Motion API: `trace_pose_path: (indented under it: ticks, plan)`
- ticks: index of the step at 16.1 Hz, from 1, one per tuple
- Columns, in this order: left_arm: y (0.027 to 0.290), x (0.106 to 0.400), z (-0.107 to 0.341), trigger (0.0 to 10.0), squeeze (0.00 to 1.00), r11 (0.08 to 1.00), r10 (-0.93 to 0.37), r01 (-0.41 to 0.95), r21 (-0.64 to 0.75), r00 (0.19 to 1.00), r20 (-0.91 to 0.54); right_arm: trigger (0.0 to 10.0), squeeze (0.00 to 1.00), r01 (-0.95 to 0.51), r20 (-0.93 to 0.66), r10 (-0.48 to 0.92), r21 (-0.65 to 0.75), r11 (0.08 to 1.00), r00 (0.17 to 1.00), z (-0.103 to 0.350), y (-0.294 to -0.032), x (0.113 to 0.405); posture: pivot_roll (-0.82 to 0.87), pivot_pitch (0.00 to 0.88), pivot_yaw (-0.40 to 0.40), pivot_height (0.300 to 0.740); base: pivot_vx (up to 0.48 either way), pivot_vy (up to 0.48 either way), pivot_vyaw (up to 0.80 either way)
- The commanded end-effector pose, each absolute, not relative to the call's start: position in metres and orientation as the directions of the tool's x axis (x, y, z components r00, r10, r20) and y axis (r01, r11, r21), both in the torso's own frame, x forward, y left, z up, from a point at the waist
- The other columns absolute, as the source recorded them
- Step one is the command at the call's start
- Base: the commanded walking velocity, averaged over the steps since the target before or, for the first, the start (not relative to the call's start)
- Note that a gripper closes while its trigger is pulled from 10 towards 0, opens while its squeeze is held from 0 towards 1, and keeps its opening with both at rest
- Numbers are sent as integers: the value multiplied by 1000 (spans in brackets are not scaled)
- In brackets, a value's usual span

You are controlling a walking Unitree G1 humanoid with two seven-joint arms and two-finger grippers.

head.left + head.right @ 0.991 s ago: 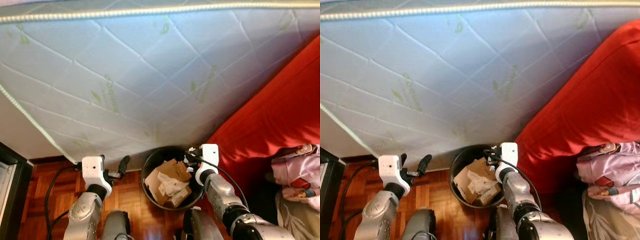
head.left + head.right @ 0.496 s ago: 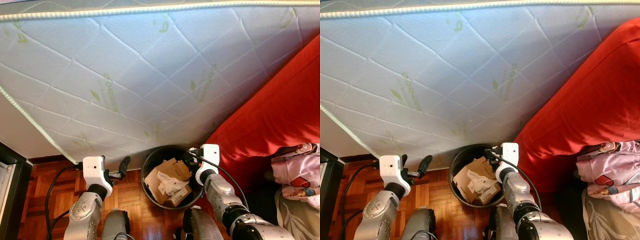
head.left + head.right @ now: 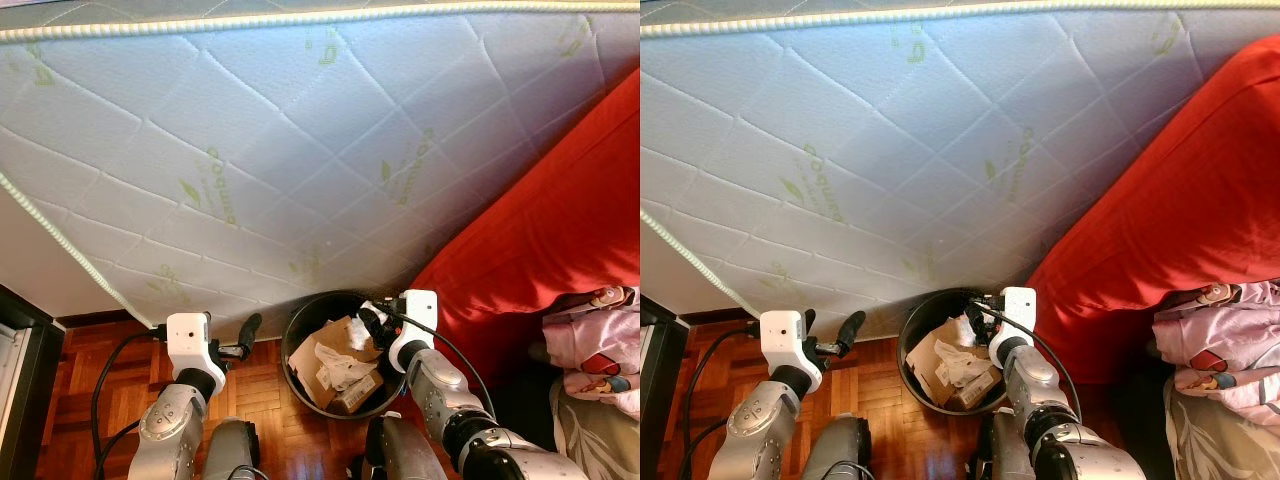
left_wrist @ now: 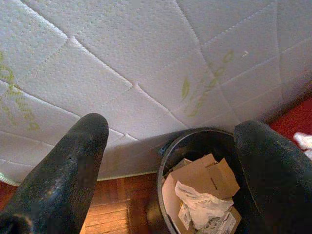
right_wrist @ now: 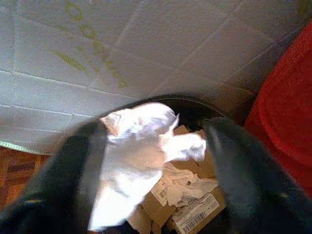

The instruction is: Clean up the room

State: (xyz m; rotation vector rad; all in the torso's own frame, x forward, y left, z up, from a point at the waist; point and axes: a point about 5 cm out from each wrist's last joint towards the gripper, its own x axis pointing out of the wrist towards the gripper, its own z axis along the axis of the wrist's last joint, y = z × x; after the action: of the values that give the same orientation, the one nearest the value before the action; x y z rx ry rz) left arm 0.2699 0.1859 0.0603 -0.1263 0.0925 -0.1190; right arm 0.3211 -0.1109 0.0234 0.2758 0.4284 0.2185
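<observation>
A black round bin [image 3: 289,352] stands on the floor against the mattress, holding cardboard pieces [image 3: 338,343] and crumpled paper. My right gripper [image 3: 371,320] hangs over the bin's right rim. In the right wrist view its fingers [image 5: 78,165] stand apart, with a blurred white paper wad [image 5: 139,146] loose between them, above the bin. My left gripper [image 3: 243,334] is held left of the bin, above the floor. It is open and holds nothing; its wrist view looks past its fingers [image 4: 73,165] at the bin [image 4: 195,141].
A white quilted mattress [image 3: 300,150] leans over the bin and takes up the upper scene. A red sofa [image 3: 540,250] rises at the right, with pink clothing [image 3: 595,345] beside it. Parquet floor [image 3: 262,390] lies below, with dark furniture [image 3: 20,400] at the far left.
My right gripper has shifted a little left, over the bin's inside, and a white paper wad now shows at its fingers. The left arm has stayed put.
</observation>
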Motion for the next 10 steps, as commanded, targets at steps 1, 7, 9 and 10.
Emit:
trace_pose_path:
  ticks: [1, 7, 9, 10]
  plan:
    - [186, 267, 58, 10000, 0, 985, -122, 108, -134, 987, -100, 10000, 1000, -143, -400, 272, 323, 936, 875, 19, -110, 317, 169, 221, -78, 644, 0, 0, 0]
    - [185, 269, 58, 10000, 0, 985, -123, 108, -136, 987, -100, 10000, 1000, -138, -406, 274, 332, 933, 872, 16, -111, 316, 166, 216, -78, 644, 0, 0, 0]
    - [185, 269, 58, 10000, 0, 985, -124, 109, -135, 987, -101, 10000, 1000, -135, -408, 269, 328, 935, 873, 16, -111, 315, 166, 216, -77, 644, 0, 0, 0]
    - [185, 269, 58, 10000, 0, 985, -124, 110, -135, 987, -101, 10000, 1000, -133, -410, 263, 319, 938, 873, 16, -112, 315, 167, 215, -77, 644, 0, 0, 0]
